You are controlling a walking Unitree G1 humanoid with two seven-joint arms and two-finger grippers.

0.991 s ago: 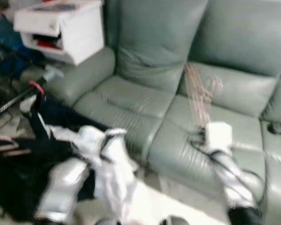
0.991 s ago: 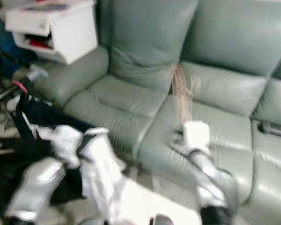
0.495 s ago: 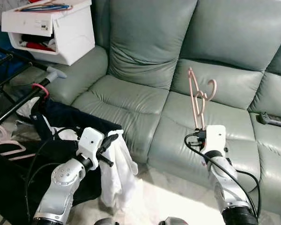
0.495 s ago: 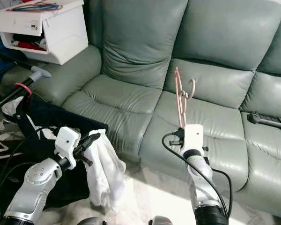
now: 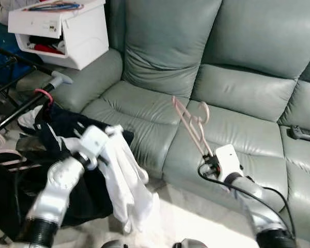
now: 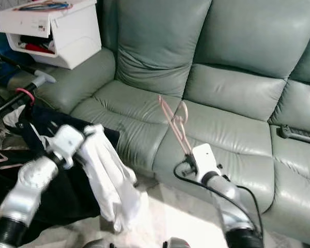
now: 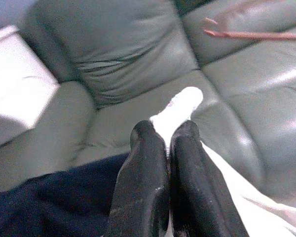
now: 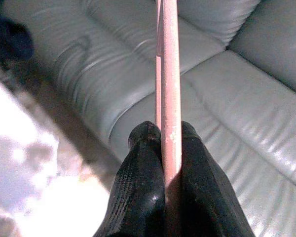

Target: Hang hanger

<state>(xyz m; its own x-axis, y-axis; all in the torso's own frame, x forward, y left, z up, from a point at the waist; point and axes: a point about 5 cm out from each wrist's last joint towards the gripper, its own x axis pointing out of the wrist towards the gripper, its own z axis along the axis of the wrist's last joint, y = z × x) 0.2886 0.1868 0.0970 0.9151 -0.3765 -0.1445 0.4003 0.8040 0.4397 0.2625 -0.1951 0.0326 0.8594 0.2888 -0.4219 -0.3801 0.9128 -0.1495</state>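
Note:
My right gripper (image 5: 208, 158) is shut on the lower end of a pink hanger (image 5: 191, 123), which leans up and to the left over the green sofa's (image 5: 160, 57) front seat. In the right wrist view the hanger's pink bar (image 8: 166, 64) runs straight out from between the pressed fingers (image 8: 143, 148). My left gripper (image 5: 112, 132) is raised at the left and shut on a white garment (image 5: 128, 182) that hangs down to the floor. In the left wrist view white cloth (image 7: 180, 106) sticks out past the closed fingertips (image 7: 144, 136).
A dark navy garment (image 5: 67, 123) lies heaped on a black rack (image 5: 14, 109) at the left, with a red ring (image 5: 41, 95) on its bar. A white box (image 5: 67, 30) sits on the sofa's left arm. A black remote (image 5: 305, 134) lies on the right seat.
The right gripper has tipped the hanger to the left and lowered it. The left arm has lifted, bringing the white garment higher and nearer the hanger.

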